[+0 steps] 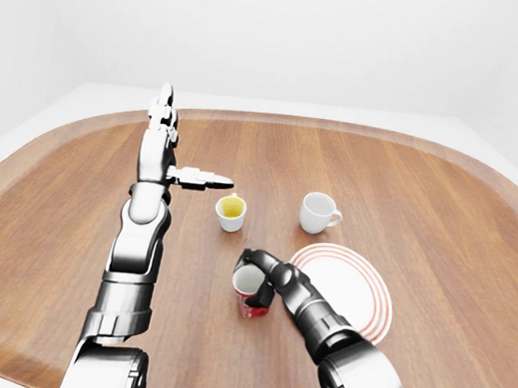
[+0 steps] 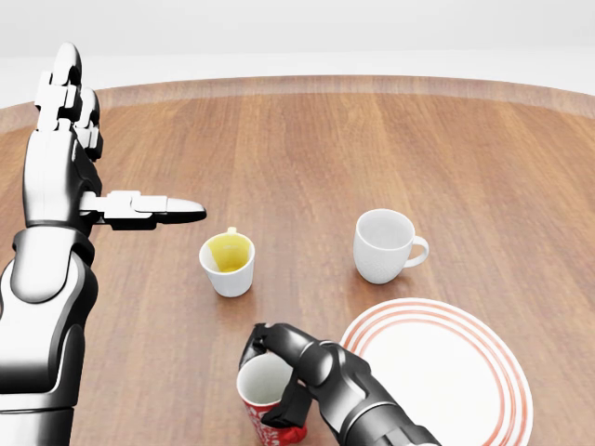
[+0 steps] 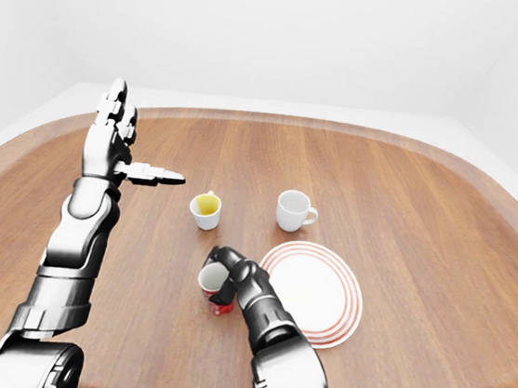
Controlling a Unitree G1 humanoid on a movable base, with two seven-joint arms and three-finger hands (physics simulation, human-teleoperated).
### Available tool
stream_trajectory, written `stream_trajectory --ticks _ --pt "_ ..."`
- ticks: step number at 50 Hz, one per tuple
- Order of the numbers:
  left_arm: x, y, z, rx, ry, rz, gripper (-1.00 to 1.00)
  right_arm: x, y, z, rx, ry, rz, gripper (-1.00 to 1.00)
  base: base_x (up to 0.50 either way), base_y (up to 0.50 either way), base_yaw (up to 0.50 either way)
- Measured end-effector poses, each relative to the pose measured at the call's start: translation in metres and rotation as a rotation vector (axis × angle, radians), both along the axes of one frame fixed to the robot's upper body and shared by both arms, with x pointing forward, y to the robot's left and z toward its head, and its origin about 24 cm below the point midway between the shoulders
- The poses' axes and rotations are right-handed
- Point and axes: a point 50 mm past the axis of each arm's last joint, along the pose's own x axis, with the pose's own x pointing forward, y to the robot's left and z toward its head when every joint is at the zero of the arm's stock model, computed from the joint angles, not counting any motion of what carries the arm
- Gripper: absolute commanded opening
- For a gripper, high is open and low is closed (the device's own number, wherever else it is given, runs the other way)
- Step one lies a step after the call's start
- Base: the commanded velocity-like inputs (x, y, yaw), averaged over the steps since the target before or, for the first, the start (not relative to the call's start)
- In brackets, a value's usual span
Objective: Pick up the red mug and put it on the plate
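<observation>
The red mug (image 2: pixel 258 414), white inside, stands on the wooden table near the bottom of the head view, just left of the plate. The plate (image 2: pixel 446 372) is white with red rim rings and has nothing on it. My right hand (image 2: pixel 270 381) comes in from the bottom; its fingers (image 2: pixel 257 338) curl over the mug's far rim and its thumb presses the near side, so it is shut on the mug. The mug's handle is hidden by the hand. My left hand (image 2: pixel 121 149) is open at the left, raised above the table, holding nothing.
A white cup with a yellow inside (image 2: pixel 228 263) stands above the red mug. A white mug (image 2: pixel 383 246) stands above the plate, handle to the right. The round wooden table (image 2: pixel 307 139) has a raised rim at the top.
</observation>
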Motion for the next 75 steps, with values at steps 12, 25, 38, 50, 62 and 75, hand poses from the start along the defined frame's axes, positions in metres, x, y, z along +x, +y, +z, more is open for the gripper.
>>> stream_trajectory --ticks 12,25,38,50,62,75 --pt "-0.001 0.0 0.001 0.002 -0.008 0.0 1.0 0.003 -0.001 0.003 0.006 -0.025 -0.013 -1.0 0.0 0.0 0.0" --pt "-0.002 -0.001 0.003 0.006 -0.015 -0.001 1.0 0.018 0.0 0.029 0.05 -0.127 0.003 -1.0 0.0 0.0 0.0" --pt "-0.002 -0.004 0.004 0.009 -0.021 -0.006 1.0 0.026 0.002 0.057 0.085 -0.232 0.054 -1.0 0.0 0.0 0.0" --pt "-0.002 -0.005 0.005 0.01 -0.025 -0.01 1.0 0.028 0.001 0.077 0.105 -0.301 0.089 -1.0 0.0 0.0 0.0" --pt "-0.002 -0.007 0.006 0.012 -0.03 -0.014 1.0 0.029 -0.007 0.09 0.121 -0.341 0.097 -1.0 0.0 0.0 0.0" --pt "-0.002 -0.008 0.006 0.014 -0.031 -0.016 1.0 0.03 -0.018 0.092 0.121 -0.354 0.077 -1.0 0.0 0.0 0.0"
